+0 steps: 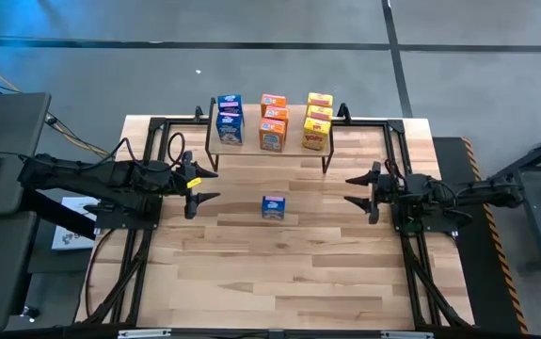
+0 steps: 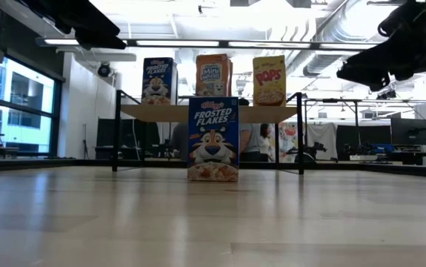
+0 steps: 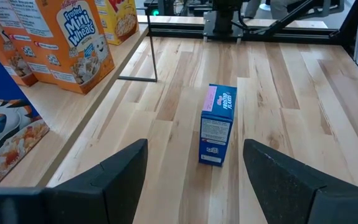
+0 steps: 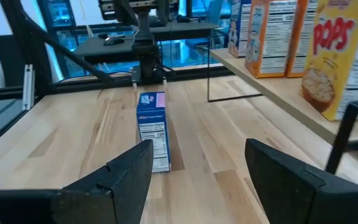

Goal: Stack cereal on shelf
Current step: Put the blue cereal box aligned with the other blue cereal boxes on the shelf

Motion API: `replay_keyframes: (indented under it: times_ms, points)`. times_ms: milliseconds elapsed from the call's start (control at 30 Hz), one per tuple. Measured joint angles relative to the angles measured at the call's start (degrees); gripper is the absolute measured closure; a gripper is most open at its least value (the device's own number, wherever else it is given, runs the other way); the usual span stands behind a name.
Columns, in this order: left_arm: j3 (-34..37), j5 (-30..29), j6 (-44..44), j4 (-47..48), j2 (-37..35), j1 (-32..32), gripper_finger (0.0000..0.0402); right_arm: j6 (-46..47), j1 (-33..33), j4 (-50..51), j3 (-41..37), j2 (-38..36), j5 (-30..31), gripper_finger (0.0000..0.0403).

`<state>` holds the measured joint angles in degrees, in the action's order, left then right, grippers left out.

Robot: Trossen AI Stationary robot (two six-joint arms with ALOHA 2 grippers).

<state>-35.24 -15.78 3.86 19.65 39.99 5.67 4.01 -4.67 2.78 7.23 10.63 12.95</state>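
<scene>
A: Nearest thing on the table (image 1: 279,273)?

B: One blue cereal box (image 1: 273,207), upright on the bare wood, out in the middle, in front of the shelf (image 1: 268,151). It stood between my two grippers, touching neither.

A: Grippers?

B: My left gripper (image 1: 202,185) hung to the box's left, fingers (image 3: 113,180) spread, nothing held. My right gripper (image 1: 361,191) hung to its right, fingers (image 4: 291,180) also apart, empty. Both pointed inward at the box, well clear of it.

A: And farther back?

B: The shelf, wood top on thin black wire legs. Eight boxes sat on it in three columns: blue boxes (image 1: 230,119) at left, only two there, then three orange boxes (image 1: 273,121) in the middle and three yellow boxes (image 1: 318,121) at right. All upright. From table height the front blue box hid part of the shelf's middle.
</scene>
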Motion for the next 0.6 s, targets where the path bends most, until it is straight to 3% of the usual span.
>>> replay_keyframes:
  times_ms: [333, 600]
  points:
    - [0.0, 0.0, 0.0, 0.0, 0.0, 0.0, 0.0145, 1.5, 0.0, 0.8, -4.4, -5.6, 0.4, 0.0155]
    - [0.0, 0.0, 0.0, 0.0, 0.0, 0.0, 0.0145, 0.0, 0.0, 0.7, -4.5, -5.2, 0.6, 0.0155]
